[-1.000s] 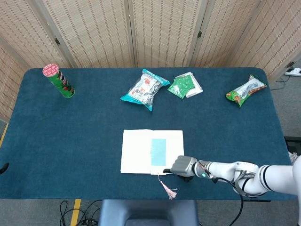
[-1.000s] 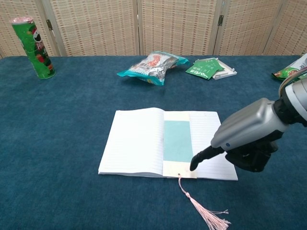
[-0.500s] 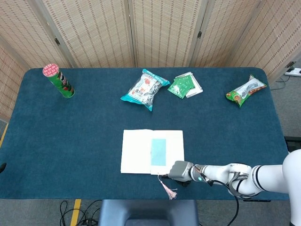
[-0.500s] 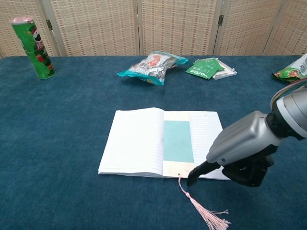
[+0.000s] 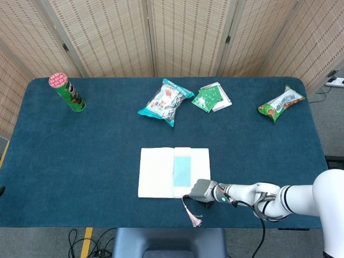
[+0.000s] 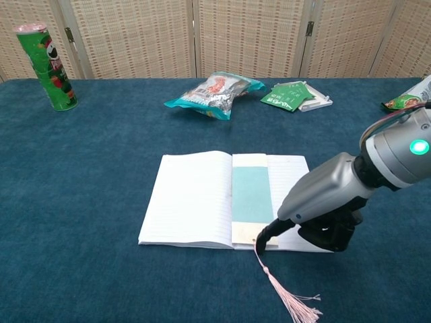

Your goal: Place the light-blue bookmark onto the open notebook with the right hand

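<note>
The open white notebook [image 5: 156,172] [image 6: 188,198] lies near the table's front edge. The light-blue bookmark [image 5: 182,168] [image 6: 251,194] lies flat on its right page by the centre fold, cream border around it. Its pink tassel [image 5: 192,216] [image 6: 296,304] trails off the notebook onto the cloth. My right hand [image 5: 203,191] [image 6: 323,202] hovers low over the notebook's front right corner, fingers curled in, one dark fingertip [image 6: 262,241] touching the bookmark's lower end. It grips nothing. Only a dark tip of my left hand shows, at the head view's left edge.
A green chip can [image 5: 67,92] stands at the far left. A teal snack bag [image 5: 165,101], green tea packets [image 5: 210,98] and another snack bag [image 5: 280,103] lie along the back. The blue table's front edge [image 5: 161,227] is just in front of the tassel.
My right hand slid left along the notebook's front edge. The bookmark shifted slightly up the page under the fingertip, and the tassel cord drew straighter.
</note>
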`<state>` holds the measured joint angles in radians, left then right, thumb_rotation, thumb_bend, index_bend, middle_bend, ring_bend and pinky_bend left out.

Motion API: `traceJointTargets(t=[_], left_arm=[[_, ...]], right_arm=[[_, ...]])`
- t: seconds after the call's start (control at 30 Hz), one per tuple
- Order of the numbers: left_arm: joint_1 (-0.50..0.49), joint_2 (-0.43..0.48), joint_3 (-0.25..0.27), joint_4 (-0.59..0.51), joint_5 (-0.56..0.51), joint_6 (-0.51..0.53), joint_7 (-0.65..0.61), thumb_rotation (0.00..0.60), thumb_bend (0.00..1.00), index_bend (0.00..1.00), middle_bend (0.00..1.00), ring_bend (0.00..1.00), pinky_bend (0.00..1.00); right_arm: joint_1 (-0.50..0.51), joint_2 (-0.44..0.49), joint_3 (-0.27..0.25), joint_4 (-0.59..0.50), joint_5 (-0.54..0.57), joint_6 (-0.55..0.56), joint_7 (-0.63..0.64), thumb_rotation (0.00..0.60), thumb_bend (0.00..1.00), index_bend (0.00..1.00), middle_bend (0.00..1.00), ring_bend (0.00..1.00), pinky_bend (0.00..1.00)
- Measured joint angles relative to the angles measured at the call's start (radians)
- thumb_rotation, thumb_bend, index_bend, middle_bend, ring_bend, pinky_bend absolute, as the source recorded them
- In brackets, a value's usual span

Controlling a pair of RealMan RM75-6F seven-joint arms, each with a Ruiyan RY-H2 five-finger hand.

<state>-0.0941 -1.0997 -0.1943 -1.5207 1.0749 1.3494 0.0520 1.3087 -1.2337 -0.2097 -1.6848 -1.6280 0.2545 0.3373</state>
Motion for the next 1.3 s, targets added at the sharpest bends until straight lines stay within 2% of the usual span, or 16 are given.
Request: traceJointTargets(t=[0.4, 0.63, 0.73, 0.87, 1.03, 1.07, 1.13, 1.2, 1.3], left_arm=[[-0.009, -0.012, 0.0, 0.008, -0.002, -0.004, 0.022, 0.6, 0.22, 0.09, 0.0, 0.0, 0.25], [-0.013, -0.02, 0.002, 0.008, -0.005, -0.002, 0.044, 0.6, 0.22, 0.09, 0.0, 0.01, 0.25], [-0.013, -0.021, 0.001, 0.005, -0.004, 0.003, 0.048, 0.6, 0.22, 0.09, 0.0, 0.0, 0.25], [-0.011, -0.021, 0.005, -0.004, 0.012, 0.014, 0.05, 0.6, 0.22, 0.09, 0.0, 0.01, 0.25], [-0.008, -0.019, 0.014, -0.017, 0.04, 0.025, 0.049, 0.6, 0.22, 0.09, 0.0, 0.01, 0.25], [-0.009, -0.019, 0.017, -0.019, 0.044, 0.025, 0.049, 0.6, 0.22, 0.09, 0.0, 0.01, 0.25], [-0.009, -0.018, 0.02, -0.022, 0.05, 0.024, 0.05, 0.6, 0.22, 0.09, 0.0, 0.01, 0.25], [-0.009, -0.017, 0.022, -0.024, 0.055, 0.026, 0.05, 0.6, 0.22, 0.09, 0.0, 0.0, 0.25], [-0.007, -0.015, 0.027, -0.028, 0.07, 0.031, 0.047, 0.6, 0.22, 0.09, 0.0, 0.0, 0.25]], right_arm=[[0.002, 0.049, -0.027, -0.058, -0.039, 0.038, 0.01, 0.6, 1.0, 0.0, 1.0, 1.0, 1.0], [-0.024, 0.12, -0.054, -0.101, -0.085, 0.15, 0.026, 0.6, 1.0, 0.0, 1.0, 1.0, 1.0], [-0.057, 0.148, -0.059, -0.1, -0.095, 0.233, 0.036, 0.6, 1.0, 0.0, 0.98, 0.95, 1.0], [-0.139, 0.169, -0.052, -0.076, -0.091, 0.388, 0.034, 0.6, 1.0, 0.0, 0.86, 0.81, 0.95], [-0.316, 0.173, -0.022, -0.015, -0.036, 0.615, -0.044, 0.6, 1.0, 0.0, 0.79, 0.76, 0.89], [-0.348, 0.173, -0.015, -0.006, -0.018, 0.641, -0.066, 0.6, 1.0, 0.0, 0.75, 0.73, 0.86], [-0.402, 0.175, -0.002, 0.008, 0.03, 0.676, -0.118, 0.6, 0.99, 0.0, 0.63, 0.67, 0.78], [-0.435, 0.176, 0.009, 0.014, 0.066, 0.693, -0.166, 0.6, 0.87, 0.0, 0.48, 0.55, 0.63], [-0.497, 0.168, 0.027, 0.026, 0.115, 0.753, -0.25, 0.6, 0.73, 0.0, 0.34, 0.38, 0.44]])
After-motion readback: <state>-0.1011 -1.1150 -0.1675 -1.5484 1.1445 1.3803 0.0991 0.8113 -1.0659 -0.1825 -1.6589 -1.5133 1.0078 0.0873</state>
